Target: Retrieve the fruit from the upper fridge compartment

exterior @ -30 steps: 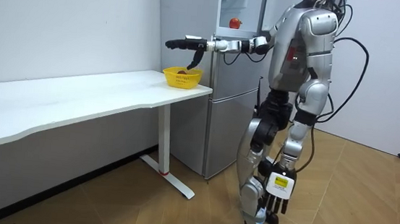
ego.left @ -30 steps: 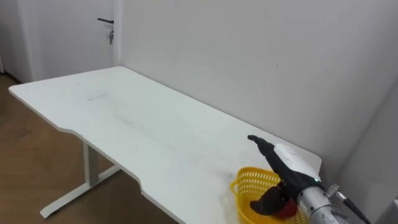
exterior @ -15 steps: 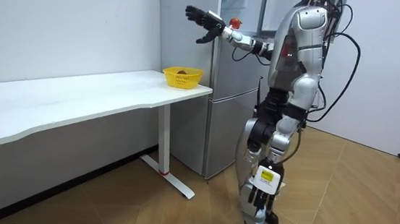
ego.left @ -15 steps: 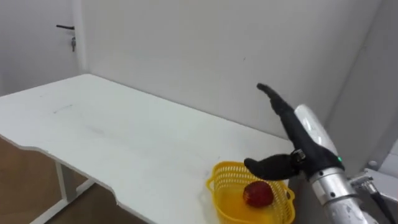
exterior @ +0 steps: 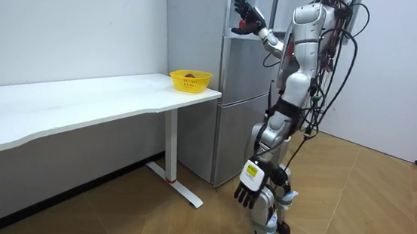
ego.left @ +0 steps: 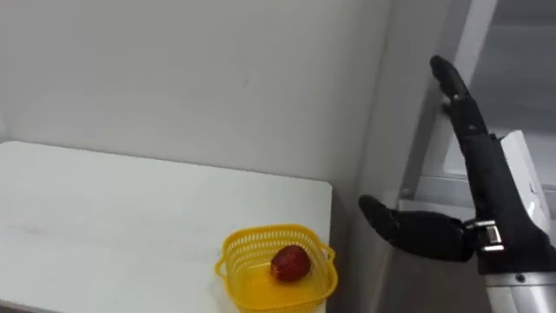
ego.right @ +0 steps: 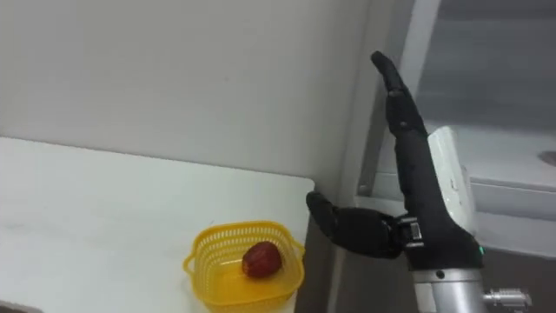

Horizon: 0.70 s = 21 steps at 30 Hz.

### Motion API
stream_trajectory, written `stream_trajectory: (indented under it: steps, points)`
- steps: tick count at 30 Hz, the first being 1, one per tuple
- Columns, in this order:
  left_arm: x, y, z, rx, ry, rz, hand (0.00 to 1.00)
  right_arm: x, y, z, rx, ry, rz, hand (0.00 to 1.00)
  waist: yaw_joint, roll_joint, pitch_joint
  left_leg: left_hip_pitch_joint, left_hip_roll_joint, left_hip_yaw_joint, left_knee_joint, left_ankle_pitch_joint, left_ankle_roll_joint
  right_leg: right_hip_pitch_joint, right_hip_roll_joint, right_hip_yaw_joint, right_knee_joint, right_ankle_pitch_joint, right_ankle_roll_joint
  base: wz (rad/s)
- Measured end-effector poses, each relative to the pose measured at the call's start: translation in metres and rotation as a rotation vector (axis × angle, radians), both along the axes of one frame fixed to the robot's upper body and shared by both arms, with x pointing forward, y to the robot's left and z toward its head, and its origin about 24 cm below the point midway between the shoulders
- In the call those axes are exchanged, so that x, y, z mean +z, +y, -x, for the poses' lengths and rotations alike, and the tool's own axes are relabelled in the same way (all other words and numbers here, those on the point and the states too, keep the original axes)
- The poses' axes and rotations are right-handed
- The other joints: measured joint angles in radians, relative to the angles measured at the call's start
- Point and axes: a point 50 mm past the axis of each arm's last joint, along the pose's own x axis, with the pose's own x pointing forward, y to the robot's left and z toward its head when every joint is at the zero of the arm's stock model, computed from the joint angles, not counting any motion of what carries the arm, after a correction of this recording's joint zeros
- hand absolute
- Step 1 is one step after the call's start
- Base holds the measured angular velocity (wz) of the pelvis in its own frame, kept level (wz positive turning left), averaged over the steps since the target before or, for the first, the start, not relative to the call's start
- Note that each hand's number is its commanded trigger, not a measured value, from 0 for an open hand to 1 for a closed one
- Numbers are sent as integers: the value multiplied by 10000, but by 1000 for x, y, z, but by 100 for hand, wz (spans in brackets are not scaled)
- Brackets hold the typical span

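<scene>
A red apple (ego.left: 290,263) lies in a yellow basket (ego.left: 261,236) at the near end of the white table (ego.left: 130,209), beside the grey fridge (exterior: 240,97). My right hand (ego.left: 491,196) is raised in front of the fridge's upper compartment (ego.left: 512,96), open, fingers straight up and thumb spread, holding nothing. It is well above and to the right of the basket. In the room view the same hand (exterior: 246,14) is up at the open upper fridge. My left hand (exterior: 248,193) hangs low by my leg, fingers relaxed and empty.
A pale shelf (ego.left: 452,184) shows inside the upper compartment behind my hand. The bare white wall (ego.left: 174,78) runs behind the table. I stand on the wooden floor (exterior: 351,213) close to the fridge front.
My right hand rose from the basket, leaving the red apple in it, and swung up toward the upper fridge. My body and head turned right toward the fridge.
</scene>
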Motion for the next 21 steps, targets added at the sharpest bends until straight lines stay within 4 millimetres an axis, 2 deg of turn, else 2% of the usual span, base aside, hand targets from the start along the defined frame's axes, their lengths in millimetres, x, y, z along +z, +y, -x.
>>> stream_trajectory:
  steps: [4, 7, 12, 16, 21]
  points:
    - [-1, -2, 1, -1, -27, -108, 0, 4, -10, 7, -518, -435, -218, 0, -226, 82, 15, 174, 82, 340, -77, -1, -3, -84, 75, 303, 132, 4, -8, -23]
    - [-1, -3, 2, -23, -107, -91, 0, 10, -17, 10, -890, -994, -579, 0, -525, 91, 23, 171, 81, 354, -82, -2, -3, -99, 76, 333, 127, 4, -8, -3]
    - [-1, -4, 0, -37, -303, -120, 0, 22, -33, 20, -1490, -1947, -1060, 0, -703, 69, 15, 196, 91, 451, -88, -16, 0, -123, 79, 395, 137, 9, -16, -5]
    - [-2, -7, 0, -36, -289, -46, 0, 24, -41, 23, -2015, -2295, -1293, 0, -874, -18, 8, 227, 97, 499, -111, -23, -1, -127, 84, 416, 145, 12, -21, -2]
    - [-2, -7, 1, -4, -290, -34, 0, 25, -49, 26, -2677, -2605, -1370, 0, -869, -145, 15, 230, 125, 557, -147, -27, -9, -142, 107, 405, 136, 17, -29, -3]
